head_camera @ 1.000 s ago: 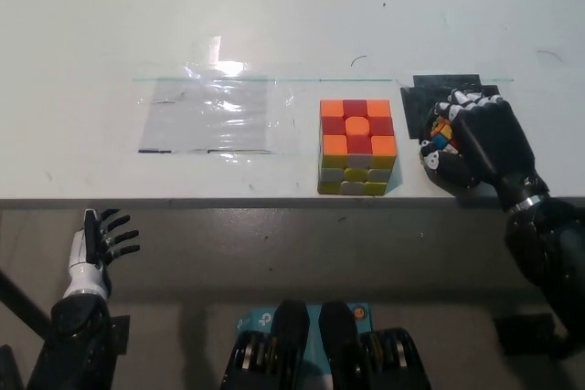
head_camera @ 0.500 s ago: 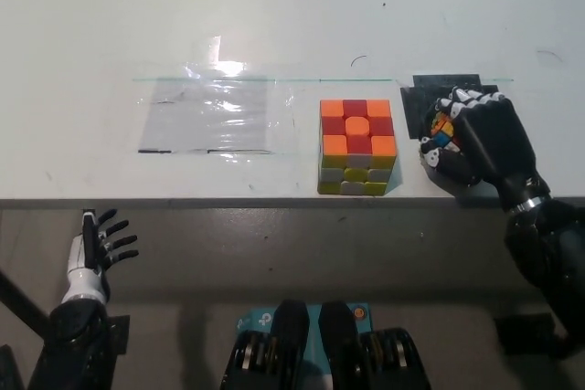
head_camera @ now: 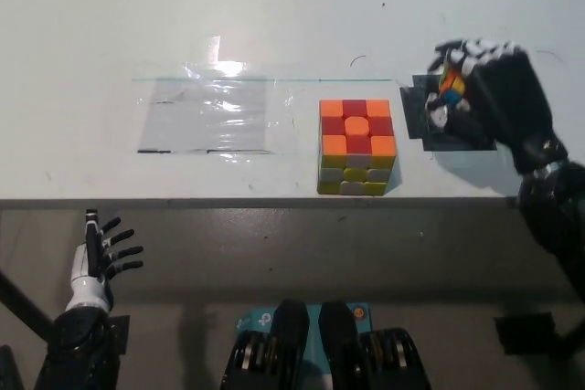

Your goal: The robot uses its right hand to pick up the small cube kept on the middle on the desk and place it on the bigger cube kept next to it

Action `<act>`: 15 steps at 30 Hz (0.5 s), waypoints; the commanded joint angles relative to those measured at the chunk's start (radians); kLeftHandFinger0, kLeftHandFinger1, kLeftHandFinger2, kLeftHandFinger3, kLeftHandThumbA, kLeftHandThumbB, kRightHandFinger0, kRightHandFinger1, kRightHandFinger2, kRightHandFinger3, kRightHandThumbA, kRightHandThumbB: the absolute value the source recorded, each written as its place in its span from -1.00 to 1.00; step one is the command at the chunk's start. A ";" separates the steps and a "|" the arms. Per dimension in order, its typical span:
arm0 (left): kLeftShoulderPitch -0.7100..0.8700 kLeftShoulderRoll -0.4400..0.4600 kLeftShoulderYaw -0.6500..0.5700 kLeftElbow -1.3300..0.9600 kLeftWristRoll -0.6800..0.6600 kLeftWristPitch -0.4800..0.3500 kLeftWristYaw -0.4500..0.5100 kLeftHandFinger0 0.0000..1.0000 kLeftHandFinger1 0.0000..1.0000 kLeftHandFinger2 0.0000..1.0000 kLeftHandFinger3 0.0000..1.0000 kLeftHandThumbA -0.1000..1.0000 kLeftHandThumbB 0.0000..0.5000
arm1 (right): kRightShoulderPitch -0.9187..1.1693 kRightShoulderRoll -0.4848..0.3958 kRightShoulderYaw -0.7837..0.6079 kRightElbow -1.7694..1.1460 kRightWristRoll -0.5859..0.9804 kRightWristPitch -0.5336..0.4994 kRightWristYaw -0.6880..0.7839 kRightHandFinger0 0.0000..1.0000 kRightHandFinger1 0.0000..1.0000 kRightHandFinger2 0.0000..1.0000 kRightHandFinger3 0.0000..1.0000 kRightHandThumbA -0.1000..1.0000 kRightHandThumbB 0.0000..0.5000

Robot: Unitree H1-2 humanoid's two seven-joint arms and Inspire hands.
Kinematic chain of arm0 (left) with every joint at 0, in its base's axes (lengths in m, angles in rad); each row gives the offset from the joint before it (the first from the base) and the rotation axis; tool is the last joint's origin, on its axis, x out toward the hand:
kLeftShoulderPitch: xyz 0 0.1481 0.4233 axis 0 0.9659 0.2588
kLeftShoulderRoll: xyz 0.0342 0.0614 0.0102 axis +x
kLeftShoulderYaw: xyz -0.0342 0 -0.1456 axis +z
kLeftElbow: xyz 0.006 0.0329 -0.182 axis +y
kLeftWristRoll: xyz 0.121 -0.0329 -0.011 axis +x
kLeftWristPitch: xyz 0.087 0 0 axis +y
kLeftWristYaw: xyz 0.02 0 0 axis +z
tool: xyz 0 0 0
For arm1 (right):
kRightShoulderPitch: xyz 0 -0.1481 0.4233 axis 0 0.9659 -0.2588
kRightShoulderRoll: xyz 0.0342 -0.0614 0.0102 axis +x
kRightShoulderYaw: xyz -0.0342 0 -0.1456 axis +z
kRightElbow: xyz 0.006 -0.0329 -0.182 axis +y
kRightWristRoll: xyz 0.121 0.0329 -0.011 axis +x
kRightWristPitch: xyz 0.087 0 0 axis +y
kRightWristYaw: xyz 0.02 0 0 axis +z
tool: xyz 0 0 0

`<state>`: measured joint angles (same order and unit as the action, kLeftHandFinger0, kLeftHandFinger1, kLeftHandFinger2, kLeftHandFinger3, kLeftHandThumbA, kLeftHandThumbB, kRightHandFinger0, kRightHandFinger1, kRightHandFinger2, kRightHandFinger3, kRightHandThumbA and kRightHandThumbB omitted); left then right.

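The right robot hand (head_camera: 489,98), clamped around the small cube (head_camera: 449,89) at the bigger cube's (head_camera: 357,146) three o'clock, should keep lifting it, then carry it toward nine o'clock, centring before letting go.

A white desk (head_camera: 110,25) fills the upper half of the view. Near its front edge, right of centre, stands a large cube of orange, red and yellow tiles (head_camera: 356,146), the only tall obstacle. Just to its right lies a flat black square patch (head_camera: 437,118), with a narrow strip of bare desk between them. Above that patch the black right hand (head_camera: 484,89) clutches a small multicoloured cube (head_camera: 449,87), blocking that corner. Left of the large cube, a flat sheet of clear plastic film (head_camera: 206,116) lies (no barrier to passing above). The white left hand (head_camera: 96,258) hangs below the desk edge, fingers spread.
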<state>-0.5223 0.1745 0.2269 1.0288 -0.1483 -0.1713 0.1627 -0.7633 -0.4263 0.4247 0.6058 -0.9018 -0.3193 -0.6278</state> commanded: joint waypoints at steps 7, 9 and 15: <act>0.020 0.004 -0.002 -0.034 0.001 -0.013 -0.006 0.07 0.20 0.47 0.59 1.00 -0.60 | -0.131 -0.048 -0.061 -0.157 0.020 -0.027 0.082 -1.00 -0.43 0.48 0.24 -1.00 -0.12; 0.020 0.004 -0.002 -0.036 0.001 -0.006 -0.003 0.07 0.20 0.49 0.60 1.00 -0.58 | -0.136 -0.037 -0.071 -0.194 0.025 -0.013 0.110 -1.00 -0.41 0.38 0.22 -1.00 0.10; 0.025 0.008 -0.011 -0.034 0.011 0.001 -0.008 -0.03 0.17 0.52 0.60 1.00 -0.64 | -0.107 0.028 -0.079 -0.286 0.030 -0.012 0.149 -1.00 -0.66 0.09 -0.06 -1.00 0.05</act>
<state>-0.4864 0.1723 0.2252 1.0086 -0.1476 -0.1666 0.1599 -0.8165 -0.4211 0.3657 0.3755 -0.8963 -0.3300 -0.5150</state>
